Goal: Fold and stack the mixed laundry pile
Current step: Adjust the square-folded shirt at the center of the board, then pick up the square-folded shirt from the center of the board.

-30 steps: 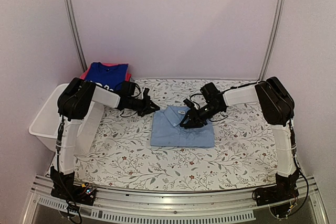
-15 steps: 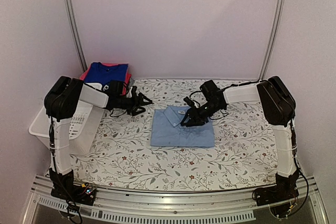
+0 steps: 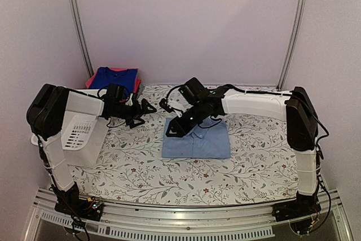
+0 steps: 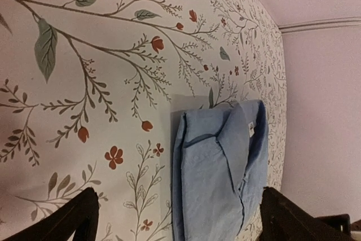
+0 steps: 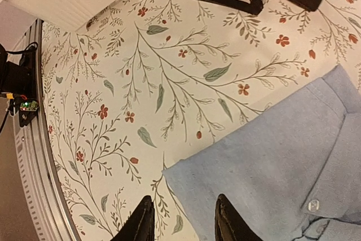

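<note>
While left hand (image 3: 148, 110) opened, drew back, right hand (image 3: 171, 132) crossed over shirt (image 3: 198, 145).

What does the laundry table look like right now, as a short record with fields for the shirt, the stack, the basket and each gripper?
shirt: pale-blue shirt, folded flat, in the middle of the floral table cover
stack: blue garment lying on a pink-red garment, far left corner
basket: white basket, at the table's left edge
left: left gripper open, empty, between the stack and the shirt
right: right gripper open, at the shirt's far left corner
</note>
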Controlling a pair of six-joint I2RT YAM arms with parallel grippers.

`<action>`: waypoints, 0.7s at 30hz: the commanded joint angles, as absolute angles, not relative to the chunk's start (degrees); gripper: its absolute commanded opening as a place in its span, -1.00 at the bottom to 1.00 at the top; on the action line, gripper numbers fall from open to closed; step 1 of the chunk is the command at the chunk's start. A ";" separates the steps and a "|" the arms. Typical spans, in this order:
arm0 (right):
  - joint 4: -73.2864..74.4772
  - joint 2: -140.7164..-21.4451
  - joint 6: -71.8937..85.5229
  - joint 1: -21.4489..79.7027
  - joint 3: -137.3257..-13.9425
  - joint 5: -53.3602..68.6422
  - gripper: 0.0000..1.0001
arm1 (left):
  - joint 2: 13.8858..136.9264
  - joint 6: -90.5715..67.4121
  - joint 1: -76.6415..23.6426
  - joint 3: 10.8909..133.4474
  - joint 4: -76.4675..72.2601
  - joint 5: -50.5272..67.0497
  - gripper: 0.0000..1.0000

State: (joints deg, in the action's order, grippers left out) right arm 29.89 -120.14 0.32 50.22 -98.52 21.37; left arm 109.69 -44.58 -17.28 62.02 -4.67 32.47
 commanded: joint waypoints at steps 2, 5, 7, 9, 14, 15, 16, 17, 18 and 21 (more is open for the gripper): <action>36.15 -126.11 -4.04 54.98 -102.31 13.34 -0.31 | 106.88 -43.89 -17.05 60.50 -0.97 30.13 1.00; 37.34 -128.19 -3.97 56.28 -103.73 11.86 -0.34 | 106.77 -43.75 -17.05 60.22 -0.90 30.18 0.99; 37.61 -129.16 -3.96 56.95 -104.37 10.94 -0.35 | 106.76 -43.69 -17.05 59.83 -1.33 30.22 0.99; 37.57 -130.23 -3.96 57.38 -104.86 10.25 -0.37 | 106.79 -43.79 -16.98 59.47 -1.74 30.25 0.99; 38.77 -134.99 -4.61 59.20 -106.83 7.41 -0.37 | 106.90 -43.73 -17.03 58.88 -2.02 30.18 0.99; 38.96 -136.08 -4.98 59.73 -106.95 6.74 -0.36 | 106.75 -43.62 -17.05 58.67 -2.13 30.14 0.99; 39.08 -136.61 -5.27 60.24 -106.92 6.03 -0.34 | 106.75 -43.55 -17.04 58.49 -2.00 29.99 0.99; 39.16 -137.02 -5.56 60.56 -106.77 5.71 -0.31 | 106.77 -43.40 -17.05 58.40 -1.85 29.86 0.99; 39.36 -137.29 -5.67 60.72 -106.57 5.14 -0.28 | 106.76 -43.27 -17.05 58.18 -1.77 29.81 0.99; 40.11 -137.26 -5.65 60.91 -106.52 0.68 -0.24 | 106.67 -43.08 -17.04 57.57 -1.63 29.94 0.99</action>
